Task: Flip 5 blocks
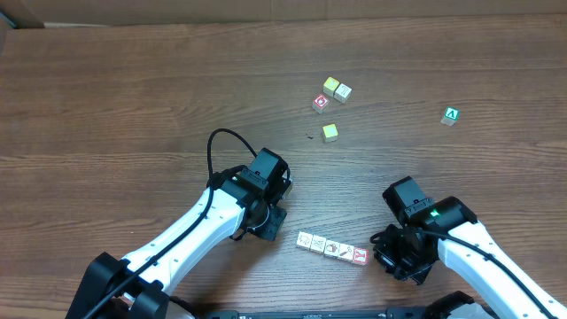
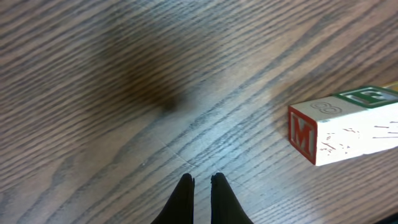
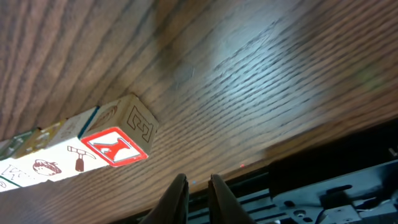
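Both end effectors empty beside the row of blocks at the near edge of the table

Nearest the robot, the blocks [image 1: 332, 248] lie in a tight slanted row, touching side by side. It looks like five, though the count is hard to be sure of. The left end effector [image 2: 200, 177] is clenched on nothing, low over bare table [image 1: 133, 89] just off the row's left end, where a block side shows a red M [image 2: 303, 134]. The right end effector [image 3: 198, 177] is slightly open and empty, just beside the red-framed end block [image 3: 115, 146]. Farther back lie a red-marked cube [image 1: 320, 104], two yellow-topped cubes [image 1: 330, 86] and a green cube [image 1: 451, 116]. With printed faces up and nothing gripped, the flipping seems well advanced or between turns. Which blocks are already turned cannot be told.
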Available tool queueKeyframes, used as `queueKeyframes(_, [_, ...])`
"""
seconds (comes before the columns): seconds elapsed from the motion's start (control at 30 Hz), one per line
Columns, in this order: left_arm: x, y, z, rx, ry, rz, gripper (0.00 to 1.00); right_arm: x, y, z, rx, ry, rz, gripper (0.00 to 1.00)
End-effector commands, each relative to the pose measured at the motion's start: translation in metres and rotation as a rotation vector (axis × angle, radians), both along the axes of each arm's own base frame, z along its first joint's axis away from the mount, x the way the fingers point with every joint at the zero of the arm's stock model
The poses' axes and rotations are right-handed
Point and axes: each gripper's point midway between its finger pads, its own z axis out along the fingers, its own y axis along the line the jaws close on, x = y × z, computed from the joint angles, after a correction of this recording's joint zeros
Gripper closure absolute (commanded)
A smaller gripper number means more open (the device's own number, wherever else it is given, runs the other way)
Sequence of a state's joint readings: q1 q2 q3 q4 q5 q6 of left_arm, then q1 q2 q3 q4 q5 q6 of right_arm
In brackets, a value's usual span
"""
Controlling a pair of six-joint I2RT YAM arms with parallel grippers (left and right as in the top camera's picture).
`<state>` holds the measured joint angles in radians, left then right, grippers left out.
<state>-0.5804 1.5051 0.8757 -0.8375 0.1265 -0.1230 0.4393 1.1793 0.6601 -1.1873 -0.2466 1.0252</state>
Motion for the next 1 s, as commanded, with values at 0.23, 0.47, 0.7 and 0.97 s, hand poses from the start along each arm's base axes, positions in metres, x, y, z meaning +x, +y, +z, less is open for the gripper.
queueKeyframes(0.23, [0.001,-0.006,0.002,-0.030,0.006,-0.025,0.96,0.007,-0.014,-0.004,-0.072,-0.068,0.075,0.87])
queueKeyframes(0.47, [-0.001,-0.005,0.002,-0.027,0.011,-0.033,0.96,0.010,-0.016,-0.016,-0.076,-0.096,0.074,0.88])
queueKeyframes(0.7, [-0.001,-0.005,0.002,-0.027,0.011,-0.033,0.96,0.012,-0.007,-0.022,-0.017,-0.115,0.165,0.89])
queueKeyframes(0.97, [-0.001,-0.005,0.002,-0.027,0.011,-0.033,0.96,0.004,-0.009,-0.035,-0.025,-0.051,0.201,0.92])
